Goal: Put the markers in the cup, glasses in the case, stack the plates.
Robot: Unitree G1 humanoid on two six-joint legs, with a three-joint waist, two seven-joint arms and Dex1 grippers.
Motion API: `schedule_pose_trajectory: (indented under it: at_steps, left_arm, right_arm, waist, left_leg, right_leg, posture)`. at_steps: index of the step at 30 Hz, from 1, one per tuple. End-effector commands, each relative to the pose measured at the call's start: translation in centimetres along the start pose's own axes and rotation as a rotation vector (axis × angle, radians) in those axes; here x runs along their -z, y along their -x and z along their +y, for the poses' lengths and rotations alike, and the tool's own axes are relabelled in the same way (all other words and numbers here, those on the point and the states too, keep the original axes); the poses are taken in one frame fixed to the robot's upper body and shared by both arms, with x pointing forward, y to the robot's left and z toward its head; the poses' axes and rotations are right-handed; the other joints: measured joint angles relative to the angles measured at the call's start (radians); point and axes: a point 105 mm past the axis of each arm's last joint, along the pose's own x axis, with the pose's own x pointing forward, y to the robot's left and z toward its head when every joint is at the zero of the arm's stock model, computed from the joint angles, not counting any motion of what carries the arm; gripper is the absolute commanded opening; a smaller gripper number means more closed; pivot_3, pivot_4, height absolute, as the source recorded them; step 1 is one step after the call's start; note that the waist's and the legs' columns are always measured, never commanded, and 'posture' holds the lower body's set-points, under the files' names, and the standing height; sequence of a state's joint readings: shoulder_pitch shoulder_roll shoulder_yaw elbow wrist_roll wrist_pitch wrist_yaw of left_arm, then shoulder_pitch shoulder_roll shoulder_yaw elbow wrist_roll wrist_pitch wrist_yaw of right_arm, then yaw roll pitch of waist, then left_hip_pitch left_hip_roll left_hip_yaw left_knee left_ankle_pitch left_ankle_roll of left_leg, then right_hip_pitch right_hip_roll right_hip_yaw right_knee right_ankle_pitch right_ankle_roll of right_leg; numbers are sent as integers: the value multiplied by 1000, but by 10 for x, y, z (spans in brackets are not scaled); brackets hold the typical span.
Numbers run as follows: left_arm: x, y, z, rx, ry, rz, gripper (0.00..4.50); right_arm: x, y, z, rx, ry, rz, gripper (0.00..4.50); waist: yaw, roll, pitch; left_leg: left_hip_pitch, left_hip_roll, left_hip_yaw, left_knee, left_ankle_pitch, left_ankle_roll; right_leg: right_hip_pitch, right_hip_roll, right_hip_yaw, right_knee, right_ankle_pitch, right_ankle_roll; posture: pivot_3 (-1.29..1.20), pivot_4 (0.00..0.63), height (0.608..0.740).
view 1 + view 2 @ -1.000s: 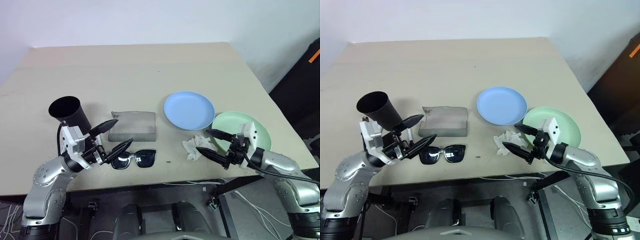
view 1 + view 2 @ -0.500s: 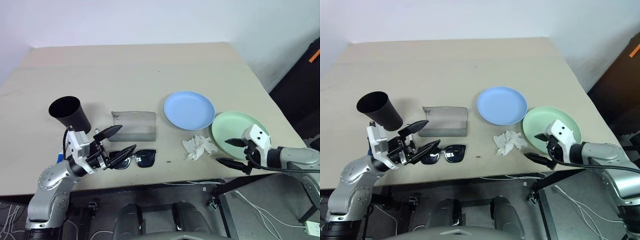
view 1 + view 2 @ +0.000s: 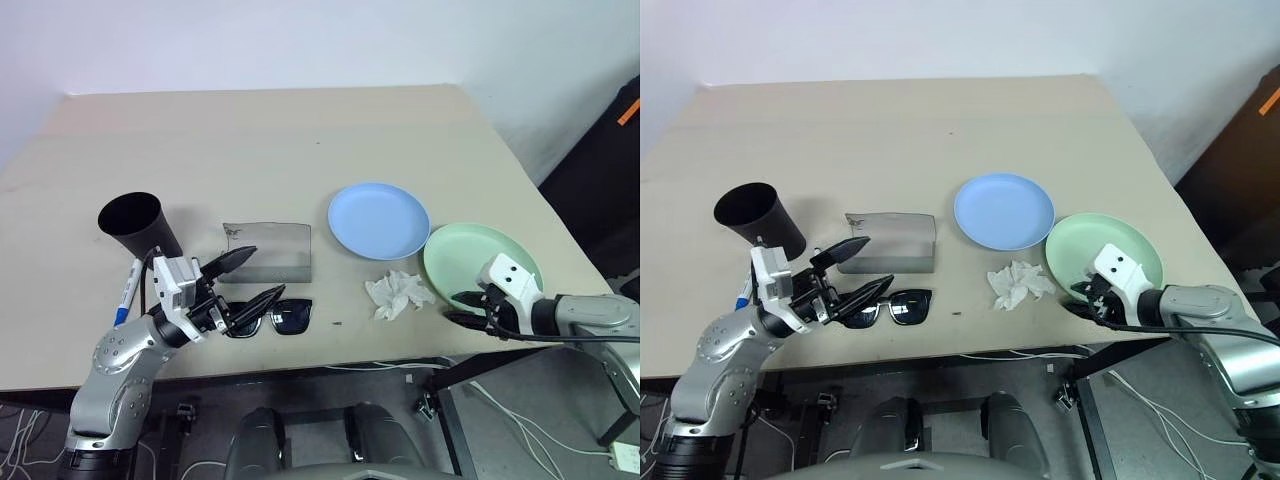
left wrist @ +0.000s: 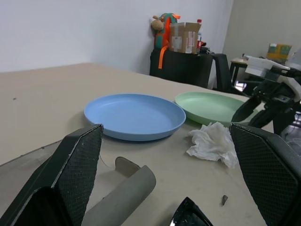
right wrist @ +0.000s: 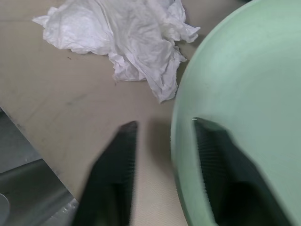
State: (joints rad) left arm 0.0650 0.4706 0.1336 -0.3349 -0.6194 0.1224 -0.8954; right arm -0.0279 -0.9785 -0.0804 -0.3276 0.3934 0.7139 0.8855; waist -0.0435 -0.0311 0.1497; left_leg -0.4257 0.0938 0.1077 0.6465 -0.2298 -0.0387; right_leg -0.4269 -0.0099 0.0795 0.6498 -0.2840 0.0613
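Left side: the black cup (image 3: pixel 138 226) stands tilted near the table's left edge, and a blue-capped marker (image 3: pixel 126 293) lies just in front of it, partly behind the left arm. The cup is empty as far as can be seen; the second marker cannot be made out. The left gripper (image 3: pixel 243 278) hovers with its fingers spread wide, much as a second ago, poised over the near edge of the grey case (image 3: pixel 267 252) and the left lens of the sunglasses (image 3: pixel 272 316). The glasses lie on the table just in front of the case, not yet inside it.

Centre: the light blue plate (image 3: pixel 378 219) sits flat and untouched, with the crumpled tissue (image 3: pixel 399 293) just in front of it.

Right side: this is where the change lies. A second ago the right gripper (image 5: pixel 164 160) stood open above the tissue; it has since swung outward to the near rim of the mint green plate (image 3: pixel 480 262), and its fingers have drawn in from wide apart. The wrist view shows one finger (image 5: pixel 214 160) over the plate's inside and the other outside on the table, straddling the rim; whether they already pinch it cannot be confirmed.

Assessment: plate stacking appears to be starting, with the green plate about to be carried onto the blue one. Markers and glasses remain outstanding.
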Motion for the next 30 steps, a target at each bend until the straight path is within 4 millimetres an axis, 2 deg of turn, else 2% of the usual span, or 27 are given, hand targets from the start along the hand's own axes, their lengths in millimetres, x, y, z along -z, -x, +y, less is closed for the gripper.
schedule_pose_trajectory:
  at_steps: [1, 2, 3, 8, 15, 22, 24, 27, 30]
  left_arm:
    - [-11, -5, -4, 18, -41, -18, 4500]
    - [-10, -6, -4, 16, -41, -13, 4500]
    - [-10, -7, -5, 14, -42, -8, 4500]
    - [-8, -5, -2, -5, -53, 25, 4500]
    - [-6, 0, 6, -27, -64, 67, 4500]
    - [0, 1, 8, -40, -69, 71, 4500]
    - [2, 4, 9, -47, -71, 72, 4500]
    - [2, 9, 10, -56, -75, 73, 4500]
    - [0, 12, 14, -71, -87, 63, 4500]
  right_arm:
    - [-10, 9, -11, 42, 38, -3, 400]
    - [-11, 10, -12, 47, 38, -4, 54]
    - [-13, 12, -14, 53, 37, -7, 19]
    - [-27, 23, -19, 63, 38, -52, 19]
    - [-51, 38, -33, 145, 139, -78, 19]
    - [-66, 59, -61, 291, 277, -20, 19]
    - [-80, 62, -63, 307, 324, -79, 19]
    - [-107, 59, -60, 297, 404, -184, 19]
    - [-121, 42, -56, 256, 472, -233, 19]
  waist:
    - [0, 0, 0]
    - [0, 0, 0]
    - [-1, 0, 0]
    - [-1, -1, 0]
    - [0, 0, 0]
    - [0, 1, 1]
    - [0, 2, 1]
    - [-6, 4, 3]
    - [-7, 4, 3]
  left_leg:
    - [0, 0, 0, 0, 0, 0]
    - [0, 0, 0, 0, 0, 0]
    - [0, 0, 0, 0, 0, 0]
    - [0, 0, 0, 1, 0, 0]
    - [0, 0, 0, 1, 0, 0]
    - [0, 0, 0, 0, 0, 0]
    - [0, 0, 0, 0, 0, 0]
    - [0, 0, 2, 0, 0, 0]
    - [0, 0, 2, 0, 0, 0]
  right_leg:
    - [0, 0, 0, 0, 0, 0]
    - [0, 0, 0, 0, 0, 0]
    - [0, 0, 0, 0, 0, 0]
    - [0, 0, 0, 1, 0, 0]
    - [0, 0, 0, 0, 0, 0]
    - [-1, 0, 0, 0, 0, 0]
    - [-1, 0, 0, 0, 0, 0]
    - [-1, 0, 1, 1, 0, 0]
    - [-2, 1, 1, 1, 0, 0]
  posture:
    - [0, 150, 726]
    - [0, 150, 726]
    - [0, 150, 726]
    - [0, 150, 726]
    - [0, 150, 726]
    - [0, 150, 726]
    - [0, 150, 726]
    - [0, 150, 726]
    - [0, 150, 726]
